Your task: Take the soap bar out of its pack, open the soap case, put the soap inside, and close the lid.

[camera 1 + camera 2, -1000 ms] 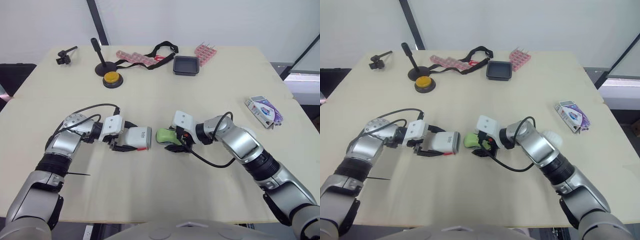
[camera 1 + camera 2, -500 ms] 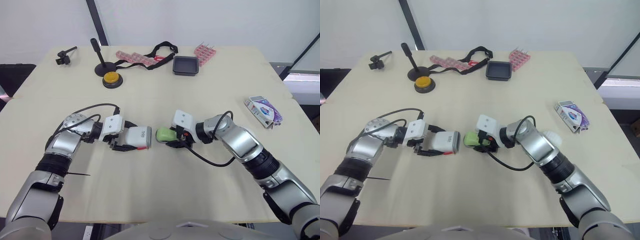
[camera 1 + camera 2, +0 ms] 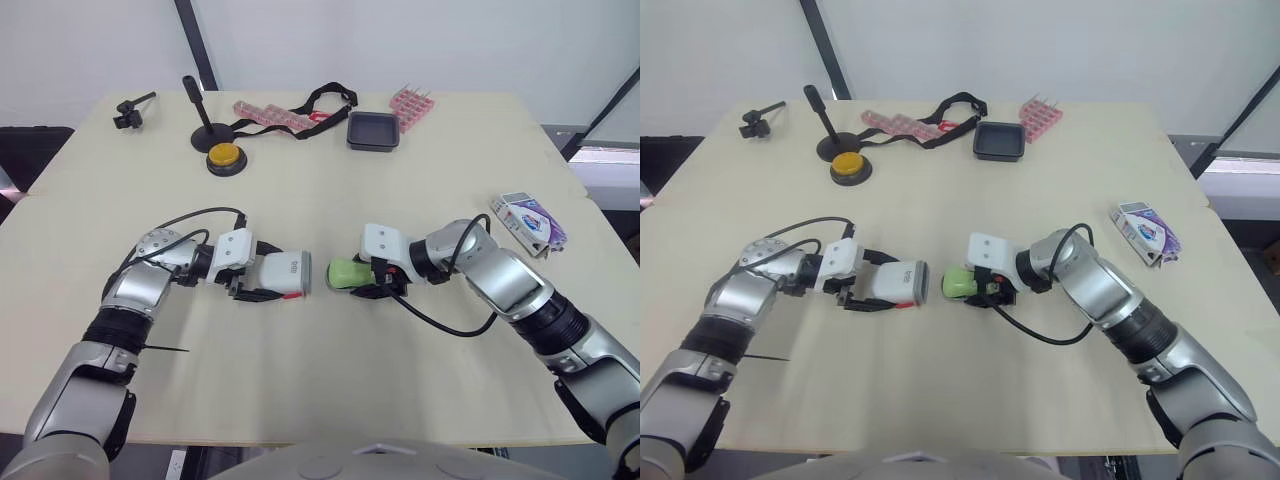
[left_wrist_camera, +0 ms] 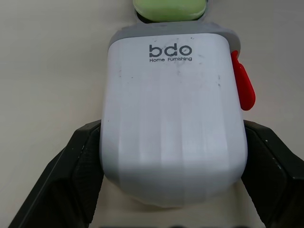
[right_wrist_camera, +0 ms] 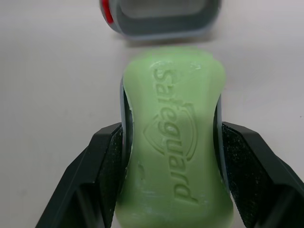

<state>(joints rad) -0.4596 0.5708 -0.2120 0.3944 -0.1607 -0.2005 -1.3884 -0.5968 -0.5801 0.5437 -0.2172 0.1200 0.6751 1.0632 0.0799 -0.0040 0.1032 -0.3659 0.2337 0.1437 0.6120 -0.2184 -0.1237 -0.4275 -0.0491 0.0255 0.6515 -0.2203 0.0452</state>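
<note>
My left gripper (image 3: 266, 279) is shut on the white soap case (image 3: 279, 275), which lies on its side just above the table. The case has a grey rim and a red latch (image 4: 243, 88), and its open mouth (image 5: 161, 14) faces right. A short gap to the right, my right gripper (image 3: 364, 275) is shut on a grey tray holding the green soap bar (image 3: 346, 272), whose free end points at the case mouth. In the right wrist view the black fingers (image 5: 97, 183) clamp both sides of the grey tray (image 5: 173, 142). The purple-and-white soap pack (image 3: 528, 220) lies near the table's right edge.
Along the far side of the table are a yellow button (image 3: 225, 157), a black stand (image 3: 200, 125), a black strap (image 3: 322, 99), pink strips (image 3: 268, 113), a black tray (image 3: 372, 130) and a small black clamp (image 3: 130, 110).
Both grippers have shifted right, the right one further, so the gap between soap and case mouth is slightly wider. The soap now sits more level.
</note>
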